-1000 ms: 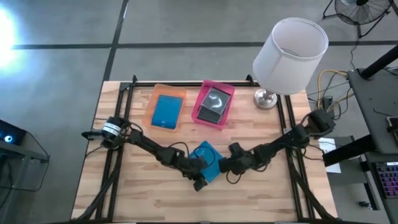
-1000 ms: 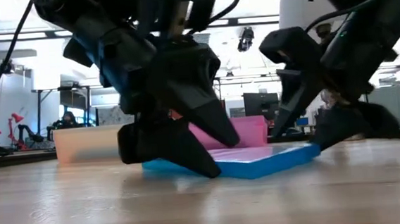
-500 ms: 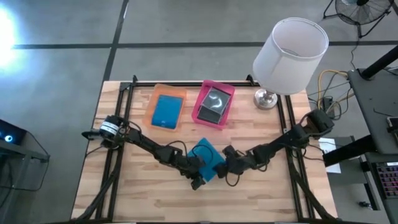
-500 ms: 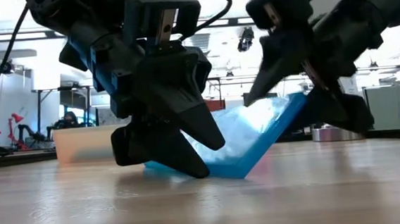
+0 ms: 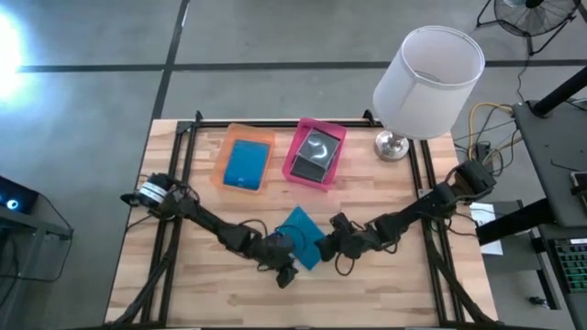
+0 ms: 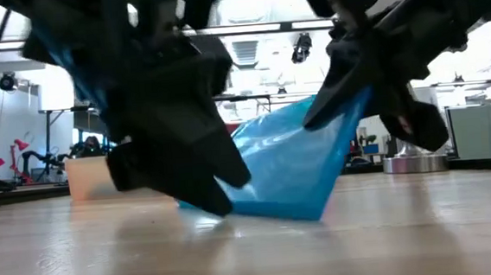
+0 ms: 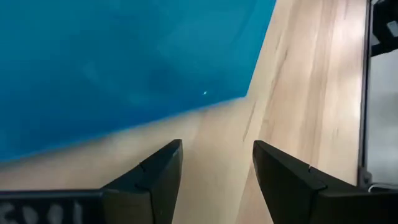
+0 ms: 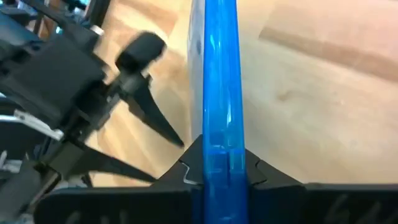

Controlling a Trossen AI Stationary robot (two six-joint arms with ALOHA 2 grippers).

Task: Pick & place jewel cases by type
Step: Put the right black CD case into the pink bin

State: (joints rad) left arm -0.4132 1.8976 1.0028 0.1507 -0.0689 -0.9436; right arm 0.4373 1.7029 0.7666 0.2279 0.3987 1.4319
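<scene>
Change since a second ago: the bright blue, thin square plastic jewel case [image 5: 301, 235], then lying flat on the boards, has been tipped up on one edge, and the right gripper [image 5: 332, 244] has closed on its raised edge.

High view: the tilted blue case sits at mid-table between both grippers, the left gripper [image 5: 280, 267] just beside its near corner. Toward the back, a translucent orange rectangular tray [image 5: 222, 158] holds another blue jewel case [image 5: 247, 164]; next to it a translucent pink rectangular tray [image 5: 298, 143] holds a grey, clear-fronted jewel case [image 5: 314, 154]. A white-shaded table lamp [image 5: 428, 80] stands at the back right corner of the pale wooden slatted table [image 5: 394, 275].

Low view: the case leans steeply, lower edge on the wood, upper edge pinched by the right gripper; the left gripper crowds its other side.

Left wrist view: the two dark fingers [image 7: 159, 180] stand apart with nothing between them, bare wood in the gap and the blue face just ahead.

Right wrist view: both jaws are clamped on the edge of the case, seen edge-on.

Step in hand, as I judge it: the pick of a blue case, grip just made. Next move calls for a clean lift clear of the left gripper, then a carry to the orange tray, where its like lies.
</scene>
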